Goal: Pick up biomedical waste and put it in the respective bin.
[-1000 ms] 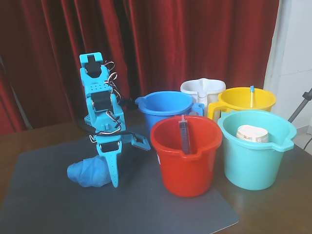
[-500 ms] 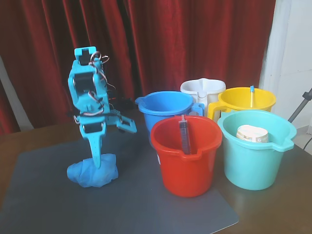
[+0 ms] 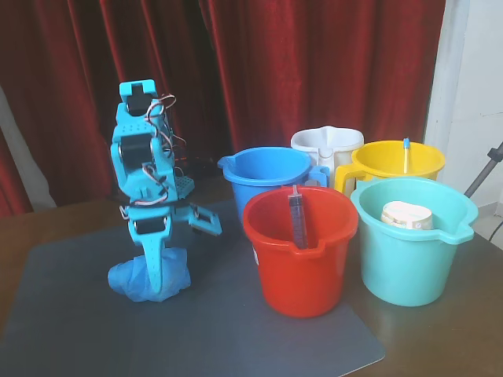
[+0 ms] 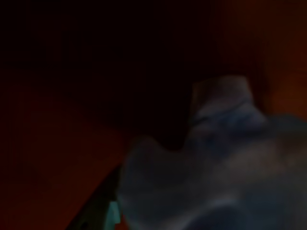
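Observation:
A crumpled blue piece of waste [image 3: 134,280], like a glove or cap, lies on the grey mat [image 3: 236,338] at the left in the fixed view. My blue gripper [image 3: 189,259] points down at it. One finger [image 3: 161,267] is pressed into the blue waste; the wrist camera's mount sticks out to the right, and the gripper is open. The wrist view is dark and blurred; the blue waste [image 4: 220,177] fills its lower right.
Several bins stand to the right: a red one [image 3: 302,267] holding a syringe [image 3: 297,216], a teal one [image 3: 413,255] with a white roll [image 3: 406,214], a blue one [image 3: 263,177], a white one [image 3: 326,145] and a yellow one [image 3: 393,161].

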